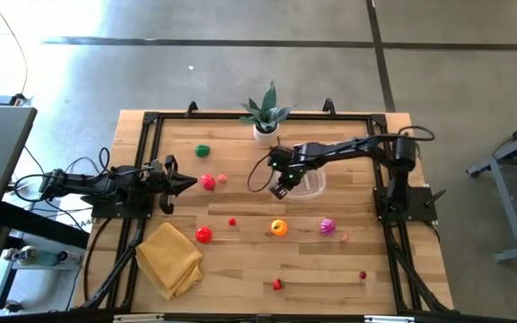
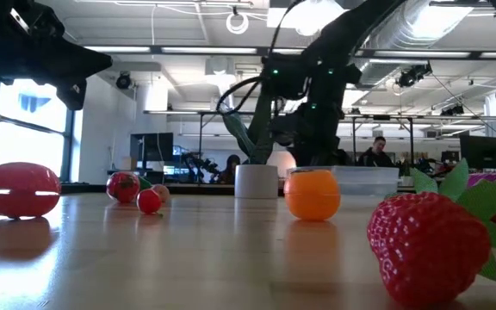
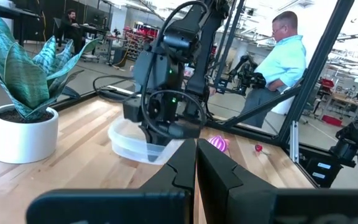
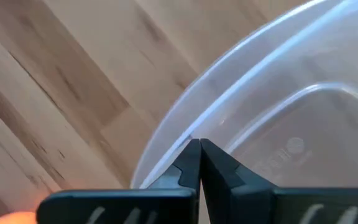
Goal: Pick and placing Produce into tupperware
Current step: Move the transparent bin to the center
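**Observer:** Tupperware (image 1: pixel 311 184) first — where is it?

**Robot:** Far half of the table (image 1: pixel 240 278), right of centre, just near of the potted plant (image 1: pixel 266 115). My right gripper (image 4: pixel 199 144) is clenched on nothing, just at the tub's left rim; the wrist view shows both fingers pressed together by that whitish edge. My left gripper (image 3: pixel 196 146) is clenched on nothing, parked over the left side and pointing toward the middle.

**Observer:** What could go wrong?

**Robot:** A light, clear tub pinched at one edge can tilt or skid if I pull sideways, and the rim could slip out from between my fingers. Dragging it could also nudge the plant, which stands close behind. And the tub looks empty, I think, though my arm hides part of it.

**Observer:** The produce?

**Robot:** All out on the wood: a green piece (image 1: pixel 203 151) far left, a red one (image 1: pixel 208 182) beside my left gripper, the orange one (image 1: pixel 279 228) and magenta one (image 1: pixel 328 226) nearer, small red pieces near the near edge. With both grippers shut, neither is ready to pick.

**Observer:** Surface and room?

**Robot:** Pale wooden planks, black frame, a folded yellow cloth (image 1: pixel 169 260) at the near left. Beyond is an open workshop with benches, and a person in a light blue shirt (image 3: pixel 283 62) stands past the far-right rail.
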